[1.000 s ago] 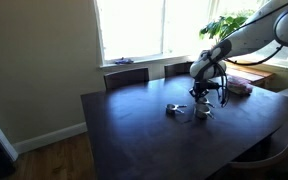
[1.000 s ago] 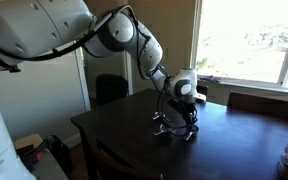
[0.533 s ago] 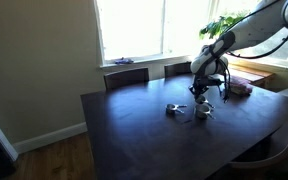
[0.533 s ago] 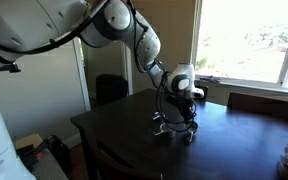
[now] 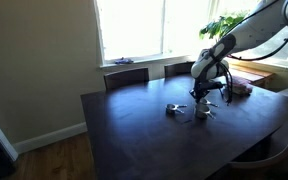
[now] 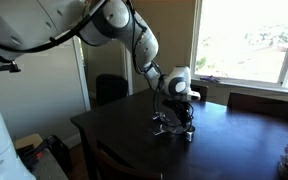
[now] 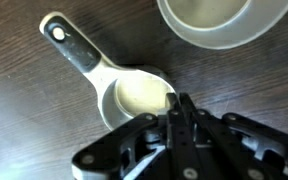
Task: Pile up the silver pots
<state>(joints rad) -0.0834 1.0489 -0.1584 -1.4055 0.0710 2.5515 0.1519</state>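
Wrist view: the pincer (image 7: 178, 108) is pressed together on the 3 o'clock rim of the small silver pot (image 7: 134, 98), handle toward 10 o'clock. Lift it level, centre it over the larger silver pot (image 7: 224, 22) at 1 o'clock on the bench (image 7: 24, 120), then lower gently.

From where I stand, the white, many-jointed robot arm (image 5: 242, 33) stretches out and bends down at the wrist. Its black two-fingered gripper (image 5: 205, 97) points straight down. In the wrist view the dark fingers (image 7: 181, 125) are pressed together, tips meeting.
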